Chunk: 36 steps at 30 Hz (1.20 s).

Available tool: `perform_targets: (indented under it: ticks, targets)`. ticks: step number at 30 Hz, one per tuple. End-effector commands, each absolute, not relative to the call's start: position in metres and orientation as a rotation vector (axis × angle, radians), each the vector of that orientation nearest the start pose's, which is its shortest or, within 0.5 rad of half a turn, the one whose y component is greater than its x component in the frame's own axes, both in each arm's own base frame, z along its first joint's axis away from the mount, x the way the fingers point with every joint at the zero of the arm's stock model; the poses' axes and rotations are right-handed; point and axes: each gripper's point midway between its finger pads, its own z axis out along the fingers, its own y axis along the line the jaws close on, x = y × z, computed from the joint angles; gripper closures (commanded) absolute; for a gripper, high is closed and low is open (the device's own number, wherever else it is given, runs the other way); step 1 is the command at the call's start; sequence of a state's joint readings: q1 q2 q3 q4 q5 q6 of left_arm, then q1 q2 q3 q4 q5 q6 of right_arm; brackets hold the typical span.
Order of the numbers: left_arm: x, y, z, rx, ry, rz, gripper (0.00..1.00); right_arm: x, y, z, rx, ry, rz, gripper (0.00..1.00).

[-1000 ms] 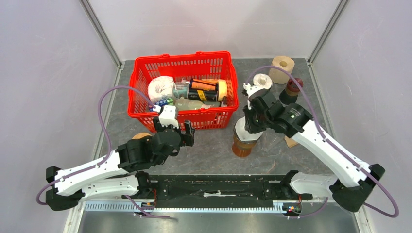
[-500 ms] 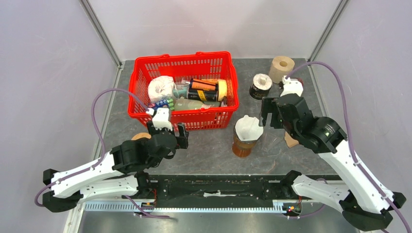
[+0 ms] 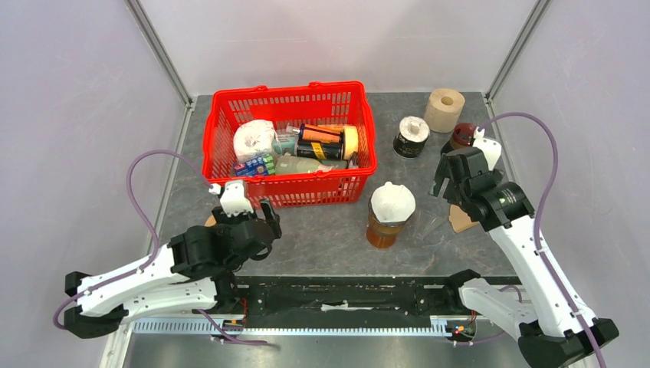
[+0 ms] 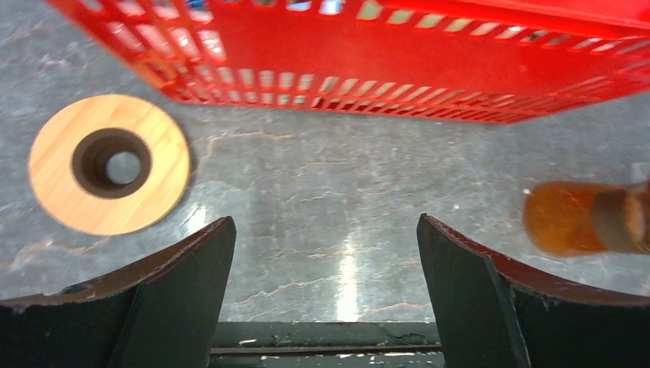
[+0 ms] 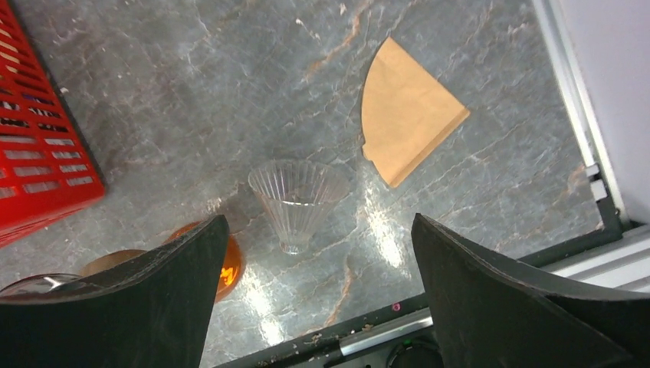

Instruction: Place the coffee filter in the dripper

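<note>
A white paper coffee filter (image 3: 392, 201) sits in the mouth of the amber glass dripper (image 3: 381, 231), which stands upright right of the basket. My right gripper (image 3: 448, 180) hangs to the right of it, apart from it, open and empty. In the right wrist view its open gripper (image 5: 318, 218) frames a clear ribbed glass cone, with the amber dripper (image 5: 211, 264) at the lower left edge. My left gripper (image 3: 245, 218) is open and empty in front of the basket. The left wrist view has its gripper (image 4: 326, 222) over bare table, the amber dripper (image 4: 567, 218) far right.
A clear ribbed glass cone (image 5: 295, 195) lies on the table beside a brown paper filter (image 5: 410, 111). A wooden ring (image 4: 107, 162) lies near the red basket (image 3: 291, 98) of groceries. Jars (image 3: 411, 136) and a paper roll (image 3: 446, 109) stand at the back right.
My right gripper has opened and drawn back to the right, leaving the white filter in the amber dripper. My left arm has pulled back toward the near left.
</note>
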<state>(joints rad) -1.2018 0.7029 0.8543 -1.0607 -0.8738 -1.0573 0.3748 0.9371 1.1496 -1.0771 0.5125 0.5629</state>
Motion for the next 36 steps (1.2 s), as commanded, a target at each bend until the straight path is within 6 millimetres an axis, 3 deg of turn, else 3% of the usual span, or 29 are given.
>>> perform_targets:
  ticks: [1, 6, 9, 13, 16, 19, 24, 27, 32, 36]
  targets:
    - [0.168, -0.084, 0.188, -0.391, 2.045, -0.091, 0.06, 0.233, 0.025, 0.224, 0.486, 2.258, -0.068, 0.03]
    - [0.175, -0.05, 0.172, -0.551, 1.972, 0.139, 0.0, 0.232, 0.026, 0.22, 0.507, 2.223, -0.025, 0.03]
    - [0.18, -0.032, 0.152, -0.677, 1.962, 0.201, 0.0, 0.23, 0.031, 0.215, 0.496, 2.219, 0.023, 0.03]
    - [0.203, -0.039, 0.123, -0.702, 1.998, 0.072, 0.0, 0.23, 0.036, 0.214, 0.48, 2.207, 0.071, 0.03]
    - [0.212, -0.037, 0.126, -0.709, 1.941, 0.005, 0.0, 0.228, 0.039, 0.219, 0.469, 2.192, 0.103, 0.03]
    - [0.219, -0.033, 0.121, -0.691, 1.92, 0.04, 0.0, 0.226, 0.041, 0.223, 0.46, 2.166, 0.144, 0.03]
    - [0.221, -0.011, 0.096, -0.745, 1.965, 0.2, 0.0, 0.222, 0.041, 0.227, 0.449, 2.138, 0.164, 0.03]
    - [0.23, -0.011, 0.087, -0.759, 1.983, 0.196, 0.0, 0.221, 0.041, 0.229, 0.442, 2.13, 0.169, 0.03]
    - [0.232, 0.005, 0.068, -0.871, 2.002, 0.255, 0.0, 0.221, 0.043, 0.229, 0.438, 2.123, 0.186, 0.03]
    - [0.236, 0.008, 0.064, -0.888, 2.021, 0.265, 0.01, 0.222, 0.044, 0.227, 0.438, 2.123, 0.19, 0.03]
